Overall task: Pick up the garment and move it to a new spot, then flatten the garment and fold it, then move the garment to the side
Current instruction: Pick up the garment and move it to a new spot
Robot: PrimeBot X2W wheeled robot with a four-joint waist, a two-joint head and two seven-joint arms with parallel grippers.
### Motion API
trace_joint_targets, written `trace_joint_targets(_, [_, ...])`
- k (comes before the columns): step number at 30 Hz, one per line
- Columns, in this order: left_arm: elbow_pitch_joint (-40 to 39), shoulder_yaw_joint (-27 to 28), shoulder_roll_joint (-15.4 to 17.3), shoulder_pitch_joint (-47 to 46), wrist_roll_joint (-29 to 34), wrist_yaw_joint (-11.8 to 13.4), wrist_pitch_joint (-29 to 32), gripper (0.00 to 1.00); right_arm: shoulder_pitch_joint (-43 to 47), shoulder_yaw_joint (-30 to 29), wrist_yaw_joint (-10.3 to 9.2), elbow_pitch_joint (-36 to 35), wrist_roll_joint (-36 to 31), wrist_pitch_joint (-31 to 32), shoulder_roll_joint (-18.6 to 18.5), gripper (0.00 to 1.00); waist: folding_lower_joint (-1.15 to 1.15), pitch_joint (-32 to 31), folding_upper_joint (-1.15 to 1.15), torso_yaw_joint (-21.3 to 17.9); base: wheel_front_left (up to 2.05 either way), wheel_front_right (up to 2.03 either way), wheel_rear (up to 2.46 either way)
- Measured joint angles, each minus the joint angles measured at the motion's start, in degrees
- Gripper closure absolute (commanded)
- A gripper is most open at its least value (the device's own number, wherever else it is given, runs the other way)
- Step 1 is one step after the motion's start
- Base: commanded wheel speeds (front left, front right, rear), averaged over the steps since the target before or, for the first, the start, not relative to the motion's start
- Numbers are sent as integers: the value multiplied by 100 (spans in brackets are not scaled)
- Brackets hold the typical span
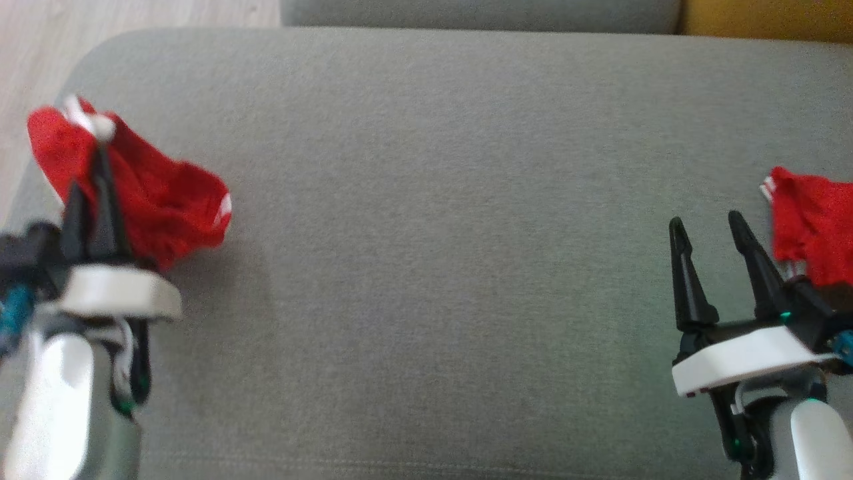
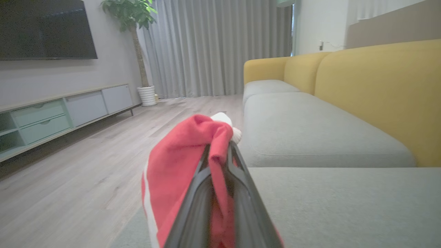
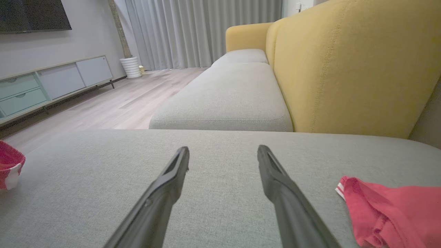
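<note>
The left gripper (image 1: pixel 90 179) pinches a bunched fold of the red garment (image 1: pixel 166 200) at the left end of the grey sofa cushion (image 1: pixel 433 233), the right gripper (image 1: pixel 706 221) hangs spread and empty beside another red cloth (image 1: pixel 813 227), and the fabric looks light and limp, best taken by its white-trimmed edge.
</note>
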Motion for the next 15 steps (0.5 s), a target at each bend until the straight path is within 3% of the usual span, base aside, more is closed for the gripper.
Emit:
trace_joint_targets(7, [-1039,-520,-129,715,107,-36,358,100,112,-8,0,10,144,-8,20,0,0,-129,0,-380,0,0,0])
trace_joint_targets(12, [-1184,-950,-316,792,104,-172,425,100,101,32,0,38,252,-83,24,0,0,-75,0,-755,0,0,0])
trace_joint_targets(15, [-1146,-1290,-427,759,104,-386,479,100,93,102,0,97,300,-133,25,0,0,-17,0,-1020,0,0,0])
